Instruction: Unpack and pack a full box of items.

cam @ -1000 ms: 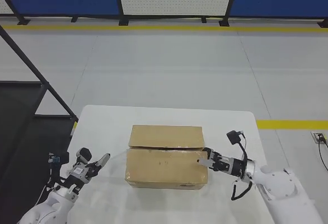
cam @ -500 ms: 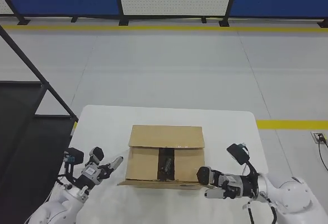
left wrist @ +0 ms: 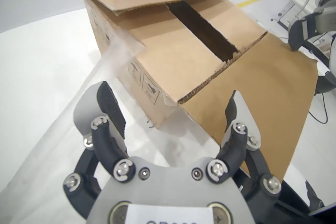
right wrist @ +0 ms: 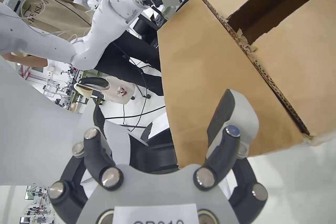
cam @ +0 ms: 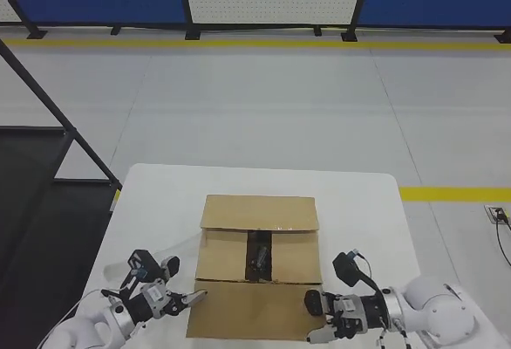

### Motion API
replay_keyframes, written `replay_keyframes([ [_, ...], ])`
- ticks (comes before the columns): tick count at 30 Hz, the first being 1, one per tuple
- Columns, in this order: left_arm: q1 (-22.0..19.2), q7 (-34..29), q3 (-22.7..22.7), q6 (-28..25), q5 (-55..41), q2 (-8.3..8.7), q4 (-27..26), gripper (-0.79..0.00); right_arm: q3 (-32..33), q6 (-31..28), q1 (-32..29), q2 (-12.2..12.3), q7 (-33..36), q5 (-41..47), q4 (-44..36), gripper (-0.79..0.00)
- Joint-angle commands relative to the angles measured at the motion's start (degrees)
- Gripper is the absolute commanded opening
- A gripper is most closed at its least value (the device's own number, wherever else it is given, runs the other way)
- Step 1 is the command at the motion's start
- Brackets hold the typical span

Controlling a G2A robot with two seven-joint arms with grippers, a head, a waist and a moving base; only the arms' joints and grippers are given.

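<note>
Left gripper (left wrist: 170, 93) and right gripper (cam: 319, 318), jaws spread and empty, flank the near flap (cam: 251, 311), which is folded out over the table (cam: 151, 201)'s near edge. Box (cam: 225, 257) sits mid-table. We judge the cardboard light, stiff and easily creased, so we would take flaps by their free edges.

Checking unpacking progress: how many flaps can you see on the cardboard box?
4. The near flap is folded outward, the far flap is part-raised, and the left inner flap and right inner flap lie across the opening, a dark gap between them.
</note>
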Motion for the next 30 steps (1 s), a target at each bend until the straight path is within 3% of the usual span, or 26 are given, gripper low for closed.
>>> replay_keyframes([
  [1,-0.2,-0.9,0.2,0.4,0.4,0.12,0.5,0.000,-0.8,-0.3,1.2,0.2,-0.3,1.8,1.6,0.000],
  [5,-0.7,-2.5,1.7,1.7,2.3,0.24,1.5,0.000,-1.7,-0.2,3.5,0.1,-1.1,9.4,5.1,0.000],
  [10,-2.1,-3.7,2.9,2.9,0.2,0.32,3.3,0.000,-1.9,6.6,6.8,-0.5,-2.0,22.4,9.5,0.000],
  [20,-2.3,-3.9,2.9,3.0,-0.2,0.34,3.5,0.000,-1.4,8.2,6.8,-0.5,-4.4,21.5,9.2,0.000],
  [26,-2.2,-3.6,3.0,3.1,-0.1,0.33,3.3,0.000,-4.2,22.2,9.1,-1.4,-15.2,16.5,9.8,0.000],
  [30,-1.8,-2.6,3.4,3.2,0.9,0.45,2.7,0.000,-5.6,27.1,11.5,-2.1,-19.0,15.7,12.2,0.000],
])
